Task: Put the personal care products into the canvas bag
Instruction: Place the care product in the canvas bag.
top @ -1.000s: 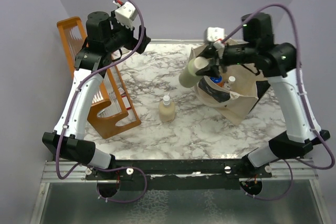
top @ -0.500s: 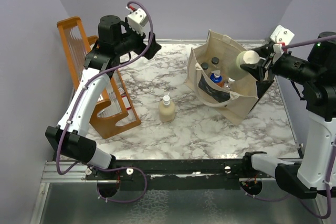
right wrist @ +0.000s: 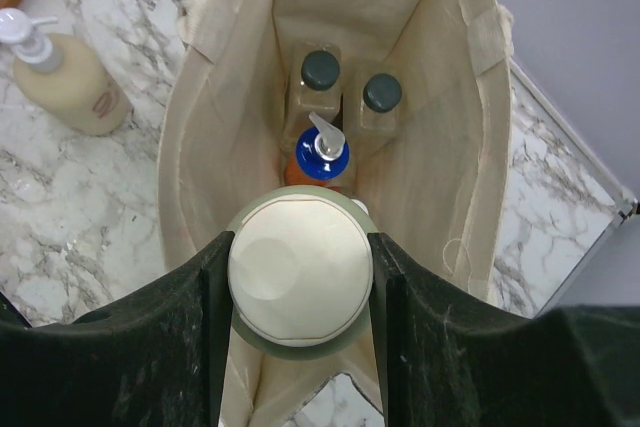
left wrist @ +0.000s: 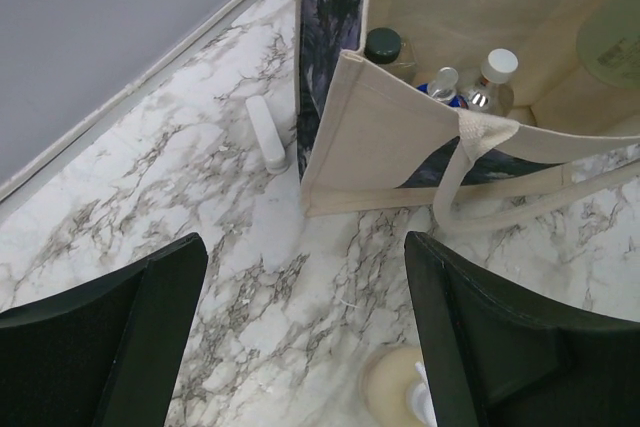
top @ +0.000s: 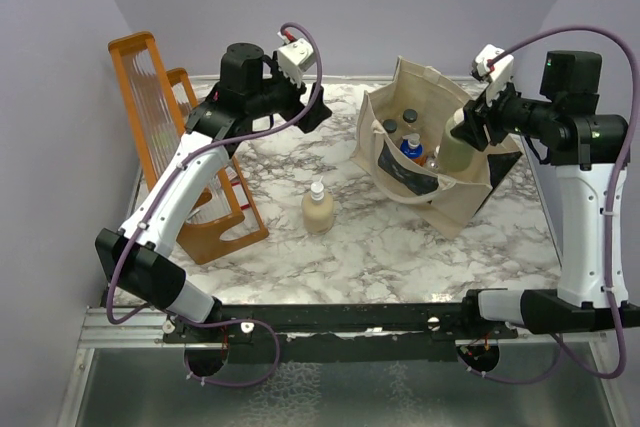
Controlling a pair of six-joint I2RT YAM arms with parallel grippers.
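The canvas bag (top: 462,209) stands open at the back right. My right gripper (top: 478,123) is shut on the olive-grey bottle (top: 455,144) by its cream cap (right wrist: 300,277) and holds it upright over the bag's opening (right wrist: 225,147). Inside the bag stand two clear bottles with black caps (right wrist: 321,71) (right wrist: 381,93) and the orange bottle with a blue cap (right wrist: 322,152). The beige pump bottle (top: 318,209) stands on the table left of the bag. My left gripper (top: 312,112) is open and empty, high above the table between pump bottle (left wrist: 400,395) and bag (left wrist: 390,142).
The orange wooden rack (top: 160,117) stands at the far left, beside the left arm. A small white cylinder (left wrist: 266,133) lies on the marble against the bag's dark patterned panel (left wrist: 325,7). A bag handle (left wrist: 500,209) droops onto the table.
My right arm swung the olive-grey bottle from the bag's left side out to the right, then back over the opening, now upright. My left gripper moved right toward the bag.
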